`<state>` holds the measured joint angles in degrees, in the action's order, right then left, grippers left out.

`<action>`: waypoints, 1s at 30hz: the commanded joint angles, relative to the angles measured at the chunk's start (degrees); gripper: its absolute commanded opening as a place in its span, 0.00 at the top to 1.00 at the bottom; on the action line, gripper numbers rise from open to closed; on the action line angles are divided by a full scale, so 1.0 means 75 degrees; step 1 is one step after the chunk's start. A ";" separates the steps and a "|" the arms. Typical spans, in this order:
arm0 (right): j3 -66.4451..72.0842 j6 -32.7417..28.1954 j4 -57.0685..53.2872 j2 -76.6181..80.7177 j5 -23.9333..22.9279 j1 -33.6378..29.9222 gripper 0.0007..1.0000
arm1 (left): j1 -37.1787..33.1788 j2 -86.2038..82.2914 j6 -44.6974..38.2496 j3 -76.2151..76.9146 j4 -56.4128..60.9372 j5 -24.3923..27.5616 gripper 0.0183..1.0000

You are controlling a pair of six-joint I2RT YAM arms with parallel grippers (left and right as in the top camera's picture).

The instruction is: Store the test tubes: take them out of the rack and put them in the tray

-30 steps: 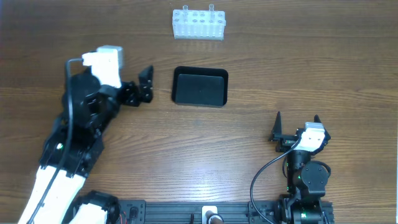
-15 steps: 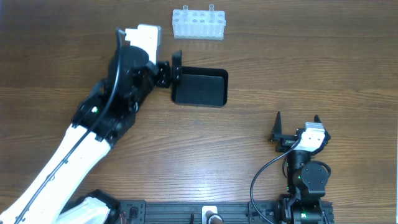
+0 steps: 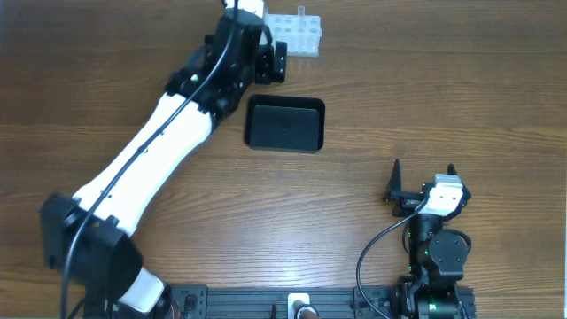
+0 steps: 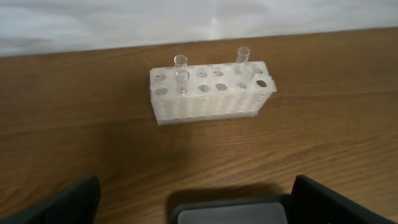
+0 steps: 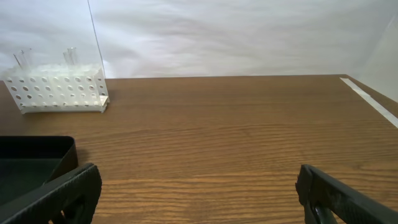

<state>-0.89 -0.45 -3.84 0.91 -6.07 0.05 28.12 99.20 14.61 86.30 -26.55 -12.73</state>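
The clear plastic rack stands at the table's far edge with two test tubes upright in it, one near one end and one near the other. My left gripper hovers open just short of the rack, above the far rim of the black tray. In the top view the left arm covers the rack's left end, and one tube sticks up at its right. My right gripper rests open near its base, far from the rack and the tray.
The left arm stretches diagonally from the bottom left across the table to the rack. Bare wood lies to the right of the tray and between it and the right arm. A white wall backs the table's far edge.
The left arm has swung up and to the right, from left of the tray to the rack at the table's far edge. The right arm has kept still.
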 commanded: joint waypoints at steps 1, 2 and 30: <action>0.0076 0.0000 0.0000 -0.0085 0.0061 0.0052 0.01 | -0.0245 0.0912 0.0140 0.0851 0.0015 -0.0111 0.02; 0.0076 0.0003 0.0000 -0.0085 0.0061 0.0052 0.01 | -0.0283 0.1084 0.0140 0.0965 0.0015 -0.0111 0.02; 0.0076 0.0003 0.0000 -0.0085 0.0061 0.0052 0.01 | -0.0688 0.4001 0.0085 0.2719 0.1684 -0.0020 0.00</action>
<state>-0.89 -0.43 -3.84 0.89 -6.07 0.05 24.01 127.33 14.79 105.01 -15.18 -12.69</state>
